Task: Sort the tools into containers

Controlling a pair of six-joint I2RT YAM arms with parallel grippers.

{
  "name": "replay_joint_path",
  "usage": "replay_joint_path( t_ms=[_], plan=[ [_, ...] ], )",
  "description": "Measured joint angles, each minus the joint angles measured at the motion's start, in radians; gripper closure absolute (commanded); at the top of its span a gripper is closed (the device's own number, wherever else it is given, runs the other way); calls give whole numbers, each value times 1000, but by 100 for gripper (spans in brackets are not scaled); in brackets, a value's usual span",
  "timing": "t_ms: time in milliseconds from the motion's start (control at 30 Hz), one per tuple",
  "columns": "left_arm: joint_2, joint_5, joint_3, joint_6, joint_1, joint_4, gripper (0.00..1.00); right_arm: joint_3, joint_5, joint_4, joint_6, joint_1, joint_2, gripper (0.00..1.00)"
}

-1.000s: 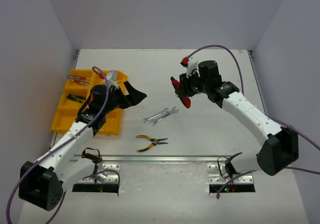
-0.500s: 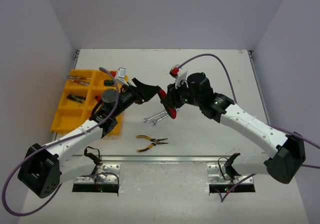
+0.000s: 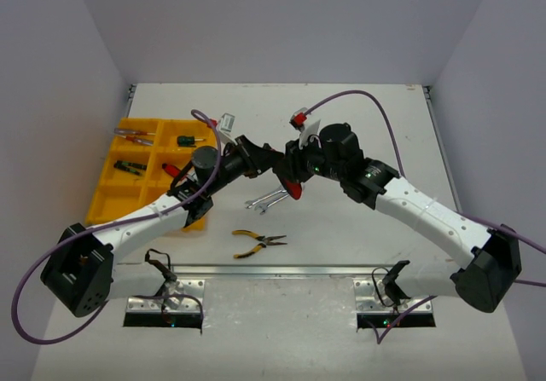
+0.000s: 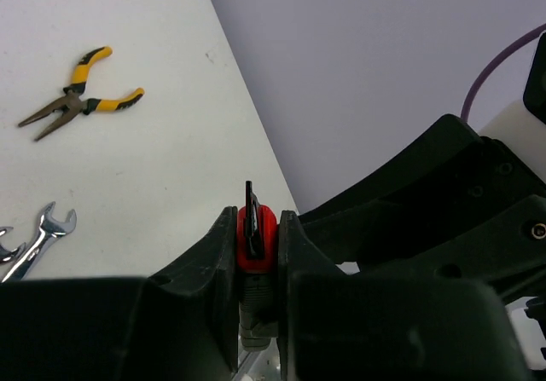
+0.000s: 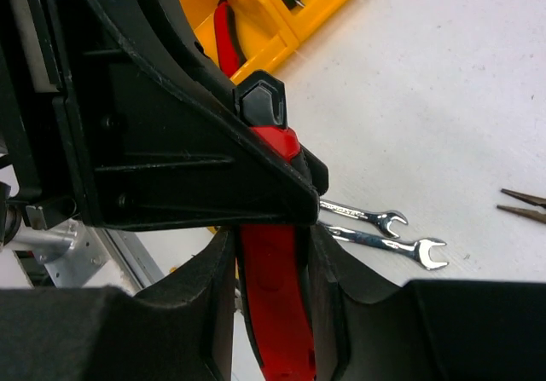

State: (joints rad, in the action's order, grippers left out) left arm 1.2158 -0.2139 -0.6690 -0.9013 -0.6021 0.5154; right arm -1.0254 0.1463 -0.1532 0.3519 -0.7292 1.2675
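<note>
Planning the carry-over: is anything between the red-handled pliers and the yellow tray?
No loose thing visibly does. The red-handled pliers hang mid-air right of the yellow tray, clamped by both the left gripper and right gripper; the wrenches lie beneath, off that line.

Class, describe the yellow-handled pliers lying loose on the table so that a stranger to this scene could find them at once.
Look at the white table and find the metal strip along its near edge. Just beyond the middle of that strip lie the pliers, alone on the bare surface. Their yellow-and-black handles set them apart from the two silver wrenches lying further back.
</note>
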Motion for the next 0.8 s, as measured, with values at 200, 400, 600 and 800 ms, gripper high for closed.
replay_joint_path(
  t_ms=[200,400,600,800],
  plan=[
    [0,49,-36,29,-5,-89,100,0,-16,-1,4,-2,4,3],
    [-1,301,-211,111,66,-432,100,1,-154,-38,20,-3,-7,1],
    [8,549,-311,163,326,-703,100,76,-356,-110,46,8,-127,1],
    [89,676,-358,167,488,-846,100,104,-434,-132,56,47,-182,1]
  ],
)
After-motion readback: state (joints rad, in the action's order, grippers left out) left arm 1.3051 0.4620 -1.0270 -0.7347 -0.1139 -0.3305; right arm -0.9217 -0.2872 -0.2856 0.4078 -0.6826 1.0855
